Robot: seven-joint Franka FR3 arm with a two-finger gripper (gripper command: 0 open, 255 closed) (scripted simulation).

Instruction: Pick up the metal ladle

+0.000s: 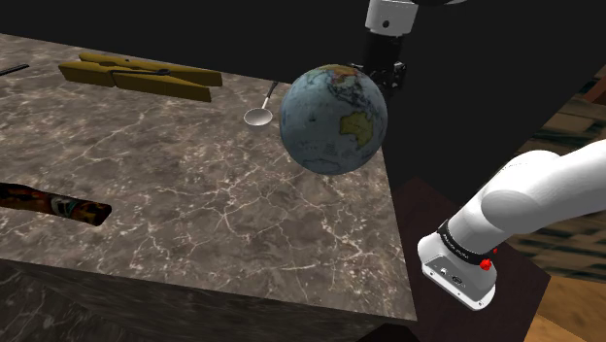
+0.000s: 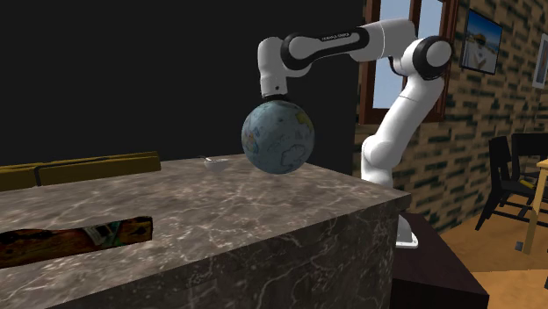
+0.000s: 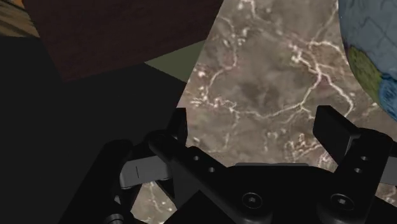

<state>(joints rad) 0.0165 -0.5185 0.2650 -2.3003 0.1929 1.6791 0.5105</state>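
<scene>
The ladle is small and silver-grey. It lies on the marble counter near the far edge, its bowl toward me and its thin handle pointing away; in the second exterior view the ladle is a pale sliver left of the globe. A blue globe stands just to its right in the shoulder view. My gripper hangs above and behind the globe, partly hidden by it. In the wrist view the gripper is open, with bare marble between its fingers and the globe beside it.
A large yellow clothespin-like object lies along the counter's far left. A dark multicoloured flat object lies near the front left. The counter's right edge drops to the dark stand. Chairs stand far right; a black area lies behind.
</scene>
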